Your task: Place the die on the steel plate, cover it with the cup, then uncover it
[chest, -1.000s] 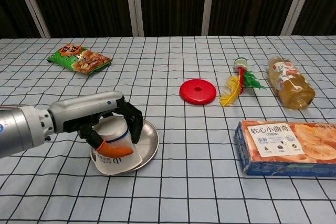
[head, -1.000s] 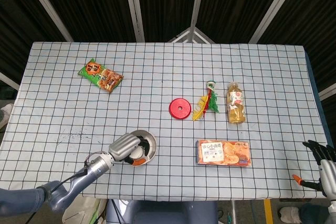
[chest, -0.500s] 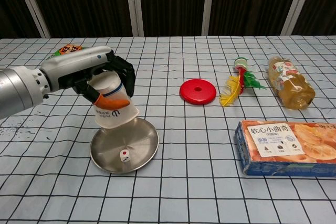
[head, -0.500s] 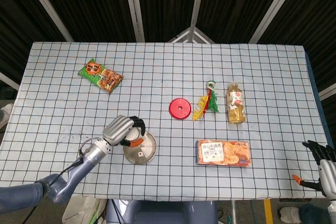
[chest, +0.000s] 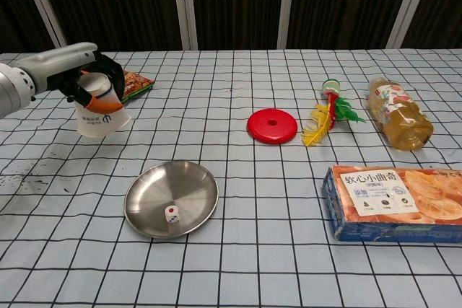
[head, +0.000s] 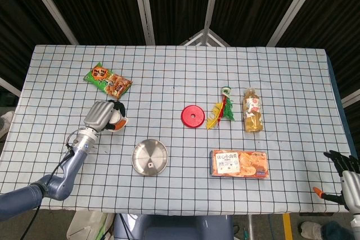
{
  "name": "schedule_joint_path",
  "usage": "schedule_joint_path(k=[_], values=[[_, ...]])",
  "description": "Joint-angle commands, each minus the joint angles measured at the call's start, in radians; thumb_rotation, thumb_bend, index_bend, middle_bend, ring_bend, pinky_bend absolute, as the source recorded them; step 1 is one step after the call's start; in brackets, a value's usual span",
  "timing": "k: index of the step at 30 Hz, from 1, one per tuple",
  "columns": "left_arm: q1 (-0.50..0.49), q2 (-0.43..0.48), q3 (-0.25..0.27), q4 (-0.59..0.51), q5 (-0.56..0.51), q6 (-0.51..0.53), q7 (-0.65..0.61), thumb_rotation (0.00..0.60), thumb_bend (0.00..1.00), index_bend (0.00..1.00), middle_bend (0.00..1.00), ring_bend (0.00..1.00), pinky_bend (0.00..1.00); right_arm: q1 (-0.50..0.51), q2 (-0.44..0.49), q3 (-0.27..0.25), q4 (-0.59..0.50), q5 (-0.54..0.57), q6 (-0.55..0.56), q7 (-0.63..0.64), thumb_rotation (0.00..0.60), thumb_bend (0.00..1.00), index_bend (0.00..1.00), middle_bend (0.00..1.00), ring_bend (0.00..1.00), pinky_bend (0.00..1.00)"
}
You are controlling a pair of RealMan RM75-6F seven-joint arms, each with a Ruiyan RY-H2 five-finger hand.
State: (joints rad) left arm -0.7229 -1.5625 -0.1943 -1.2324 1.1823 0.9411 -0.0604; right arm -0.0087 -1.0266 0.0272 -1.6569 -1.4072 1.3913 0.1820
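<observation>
Head view: the left robot hand [head: 102,116] wraps around the cup [head: 117,123], carried over the tabletop [head: 281,82]. The steel plate [head: 150,157] lies to its right and nearer the robot, well apart. The right robot hand [head: 343,179] sits at the table's edge, fingers apart, holding nothing.

Chest view: the cup is held mouth-down and tilted. It looks like thin paper, light and easily crushed, so a gentle hold around its wall suits it. The die [chest: 171,213], small and hard, rests uncovered on the plate.

Lab test rig — gridded tablecloth [head: 281,82], black curtains [chest: 231,5]
</observation>
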Motion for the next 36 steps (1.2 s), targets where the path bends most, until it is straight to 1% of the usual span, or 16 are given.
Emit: schedule_joint_path(k=[1, 6, 11, 15, 17, 19, 21, 24, 26, 27, 29, 33, 36], values=[[-0.013, -0.025, -0.027, 0.056, -0.037, -0.014, 0.024, 0.6, 0.46, 0.57, 0.45, 0.37, 0.53, 0.001, -0.002, 0.001, 0.002, 0.003, -0.002, -0.002, 0.6, 0.06, 0.2, 0.14, 0.13, 0.0], [-0.017, -0.041, -0.039, 0.09, -0.063, -0.025, 0.038, 0.6, 0.46, 0.56, 0.44, 0.35, 0.53, 0.003, -0.006, 0.001, 0.004, 0.004, -0.005, -0.006, 0.6, 0.06, 0.2, 0.14, 0.13, 0.0], [-0.013, -0.049, -0.034, 0.108, -0.086, -0.051, 0.048, 0.6, 0.45, 0.53, 0.36, 0.3, 0.5, 0.004, -0.008, 0.001, 0.006, 0.005, -0.007, -0.009, 0.6, 0.06, 0.2, 0.14, 0.13, 0.0], [-0.012, -0.046, -0.031, 0.102, -0.094, -0.067, 0.051, 0.6, 0.4, 0.46, 0.29, 0.25, 0.46, 0.005, -0.01, 0.001, 0.007, 0.007, -0.011, -0.011, 0.6, 0.06, 0.2, 0.14, 0.13, 0.0], [-0.013, -0.036, -0.026, 0.087, -0.093, -0.077, 0.062, 0.6, 0.39, 0.44, 0.27, 0.24, 0.44, 0.007, -0.011, 0.001, 0.007, 0.009, -0.014, -0.013, 0.6, 0.06, 0.2, 0.14, 0.13, 0.0], [-0.012, -0.025, -0.024, 0.067, -0.093, -0.079, 0.072, 0.6, 0.38, 0.4, 0.24, 0.21, 0.41, 0.007, -0.012, 0.001, 0.007, 0.009, -0.015, -0.012, 0.6, 0.06, 0.2, 0.14, 0.13, 0.0], [-0.011, -0.016, -0.02, 0.05, -0.091, -0.078, 0.086, 0.6, 0.36, 0.36, 0.19, 0.15, 0.36, 0.007, -0.012, 0.0, 0.007, 0.008, -0.016, -0.011, 0.6, 0.06, 0.2, 0.14, 0.13, 0.0], [-0.008, 0.002, -0.017, 0.02, -0.099, -0.085, 0.101, 0.6, 0.32, 0.27, 0.09, 0.04, 0.26, 0.007, -0.011, -0.001, 0.004, 0.01, -0.018, -0.012, 0.6, 0.06, 0.2, 0.14, 0.13, 0.0], [-0.006, 0.018, -0.013, -0.002, -0.104, -0.092, 0.112, 0.6, 0.3, 0.22, 0.04, 0.0, 0.21, 0.006, -0.009, 0.001, 0.001, 0.014, -0.016, -0.012, 0.6, 0.06, 0.2, 0.14, 0.13, 0.0], [-0.004, 0.026, -0.012, -0.014, -0.105, -0.092, 0.114, 0.6, 0.29, 0.19, 0.02, 0.0, 0.19, 0.005, -0.009, 0.002, 0.001, 0.015, -0.016, -0.01, 0.6, 0.06, 0.2, 0.14, 0.13, 0.0], [0.004, 0.049, -0.006, -0.049, -0.101, -0.092, 0.115, 0.6, 0.27, 0.17, 0.0, 0.0, 0.16, 0.006, -0.008, 0.003, 0.001, 0.016, -0.016, -0.008, 0.6, 0.06, 0.2, 0.14, 0.13, 0.0], [0.03, 0.101, 0.013, -0.132, -0.061, -0.062, 0.106, 0.6, 0.26, 0.16, 0.0, 0.0, 0.13, 0.009, -0.009, 0.0, 0.0, 0.015, -0.025, -0.006, 0.6, 0.06, 0.2, 0.14, 0.13, 0.0], [0.059, 0.151, 0.039, -0.213, -0.009, -0.031, 0.09, 0.6, 0.26, 0.16, 0.0, 0.0, 0.1, 0.011, -0.009, -0.003, -0.002, 0.013, -0.03, -0.011, 0.6, 0.06, 0.2, 0.14, 0.13, 0.0]])
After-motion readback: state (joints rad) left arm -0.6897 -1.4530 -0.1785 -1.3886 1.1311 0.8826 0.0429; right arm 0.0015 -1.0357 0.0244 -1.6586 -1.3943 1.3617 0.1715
